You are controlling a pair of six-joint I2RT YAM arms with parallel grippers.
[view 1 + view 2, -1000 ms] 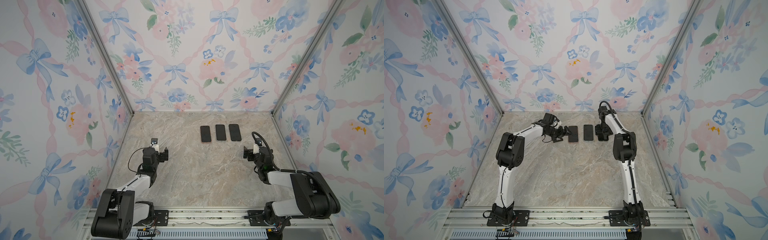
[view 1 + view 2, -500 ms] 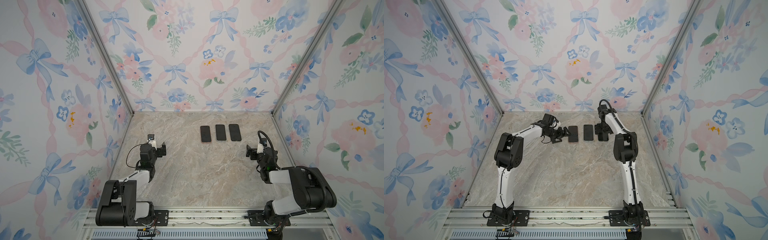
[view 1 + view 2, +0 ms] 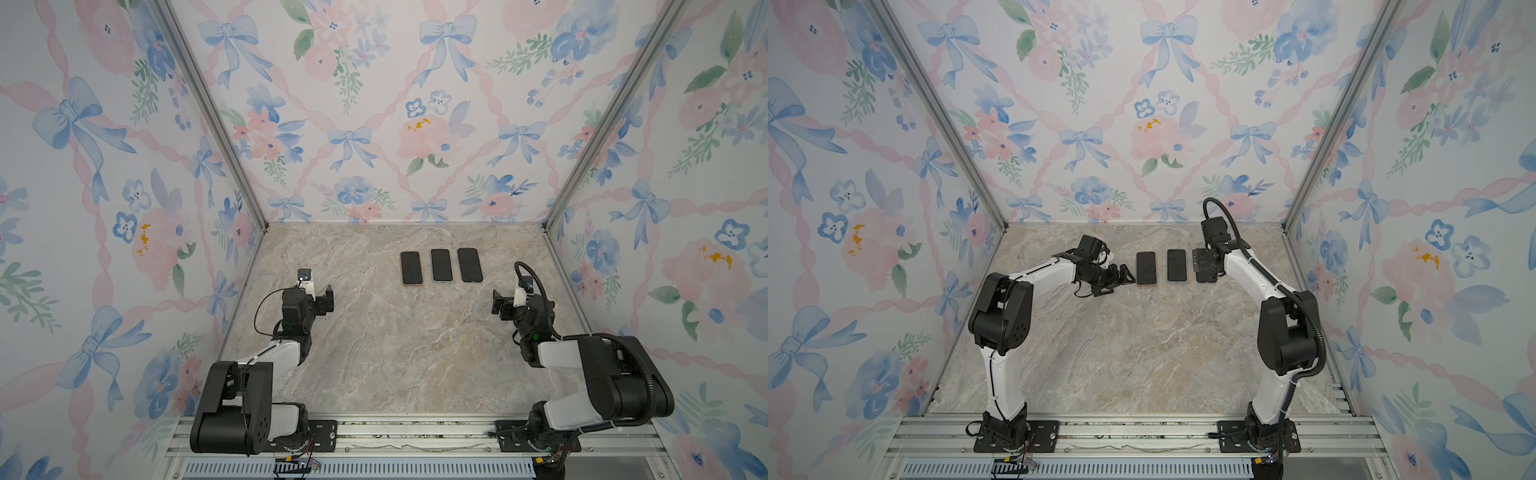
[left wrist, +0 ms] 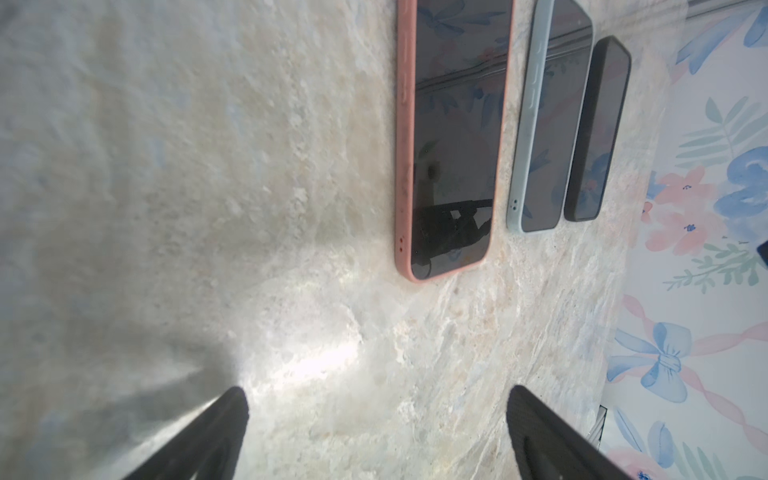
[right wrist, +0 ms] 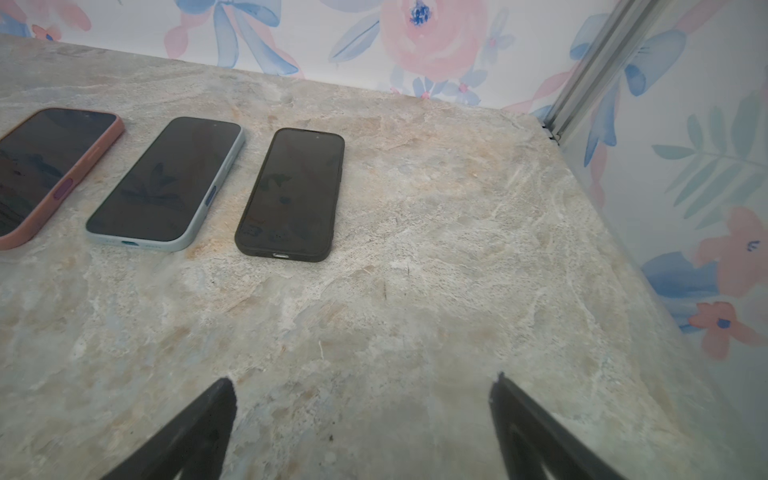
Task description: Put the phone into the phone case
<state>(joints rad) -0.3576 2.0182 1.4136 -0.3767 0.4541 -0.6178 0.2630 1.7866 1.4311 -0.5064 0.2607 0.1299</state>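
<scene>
**Left arm point(image 3: 274, 353) tucked back a bit, phones stayed put**

Compared with a second earlier, the left arm had folded a little toward its base. The cable loop point(image 3: 525, 268) on the right arm point(image 3: 561, 353) had drifted slightly rightward, and the phones hadn't budged.

Weird bit: the top views didn't agree. In a top view the left gripper point(image 3: 324, 300) sat low over the table point(image 3: 395, 353), well apart from the phones. Its wrist view backed that up, with the fingers point(image 4: 232, 415) spread wide and only bare stone between them. In a top view that same gripper point(image 3: 1124, 275) was stretched out just beside the pink-cased phone point(image 3: 1146, 268).

The phones lay in a row at the far middle of the table, screens up, side by side without touching. From the left: pink-cased phone point(image 3: 411, 268), pale blue-cased phone point(image 3: 441, 265), black-cased phone point(image 3: 470, 264). All three were already in cases.

In a top view the right gripper point(image 3: 500, 305) sat off to the right, well apart from the black-cased phone. Its wrist view showed the fingers point(image 5: 220, 399) wide apart and empty. In a top view it point(image 3: 1204, 266) hung over the black-cased phone, hiding most of it.
</scene>
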